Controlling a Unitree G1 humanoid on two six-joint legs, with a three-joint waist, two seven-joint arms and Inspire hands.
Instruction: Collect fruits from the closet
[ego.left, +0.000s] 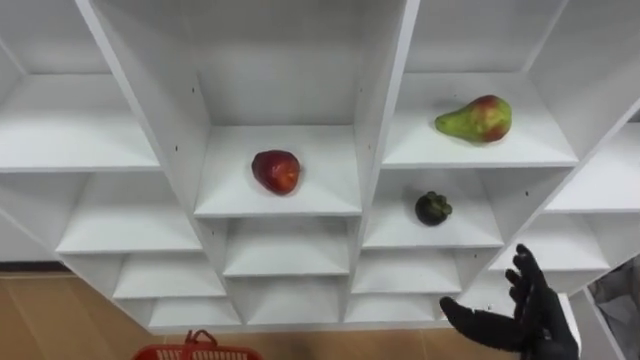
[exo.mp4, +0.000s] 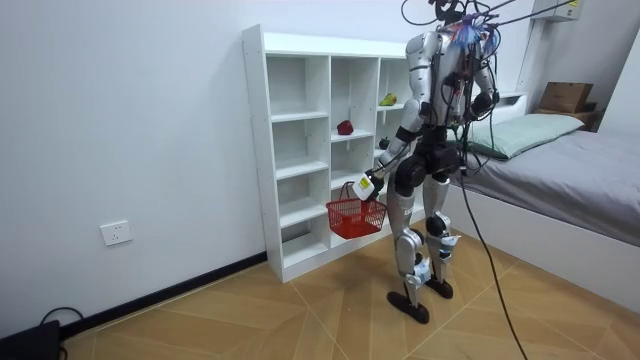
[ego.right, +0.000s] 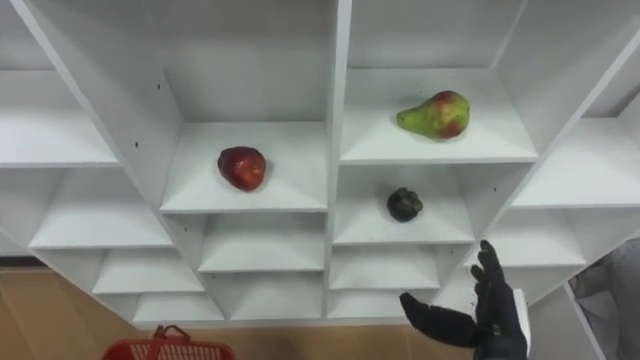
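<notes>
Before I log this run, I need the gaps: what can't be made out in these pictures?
Basket: cut off by the eye views' bottom edge; in the room view too small to tell its contents.
Dark fruit: too small and dark to name its kind.
Left hand: room view only, holding the basket.
Right hand: open, cut off at the bottom edge.

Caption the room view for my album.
Robot at white shelves, red basket hanging from its left hand, apple on a shelf.

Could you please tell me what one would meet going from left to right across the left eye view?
red basket → red apple → dark round fruit → pear
</notes>
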